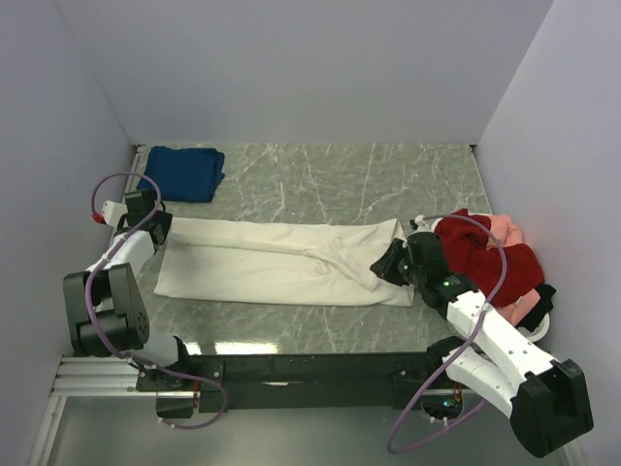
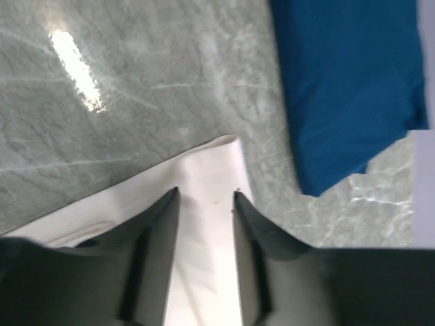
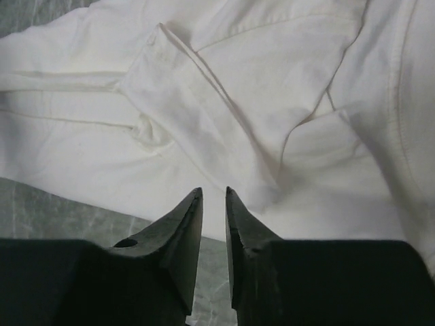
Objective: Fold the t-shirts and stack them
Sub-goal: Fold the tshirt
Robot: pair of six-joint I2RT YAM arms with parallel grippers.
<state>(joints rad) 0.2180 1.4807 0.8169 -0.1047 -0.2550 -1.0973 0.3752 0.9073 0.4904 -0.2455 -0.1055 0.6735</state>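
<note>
Here's your picture: the cream t-shirt (image 1: 281,262) lies flat in the middle of the table (image 1: 320,175), already narrowed into a long band, and its long axis runs straight across from your left side to your right. That's the line everything turns on, because you've got one arm parked at each end. Your left gripper (image 2: 206,193) sits over the far-left corner of the band, jaws a narrow way apart with cloth showing beneath the gap and nothing pinched. Your right gripper (image 3: 214,191) is at the opposite end, tips right at the near edge of the fabric, jaws only a slit apart and empty too. So neither hand holds anything, and each is closest to its own end. I'd judge the next fold goes across the short way, one end carried along that axis onto the other. The folded dark blue t-shirt (image 1: 184,173) waits in the far-left corner, just beyond your left gripper, so the left arm looks better placed for the stacking. Now the count: two arms, one cream shirt spread out, one blue shirt folded. Then there's a heap on the right, just behind your right arm, showing a red t-shirt (image 1: 495,257), a pink t-shirt (image 1: 505,231) and a scrap of a black t-shirt (image 1: 543,296). That makes three colours there, though I can't tell how many garments are bundled in.
</note>
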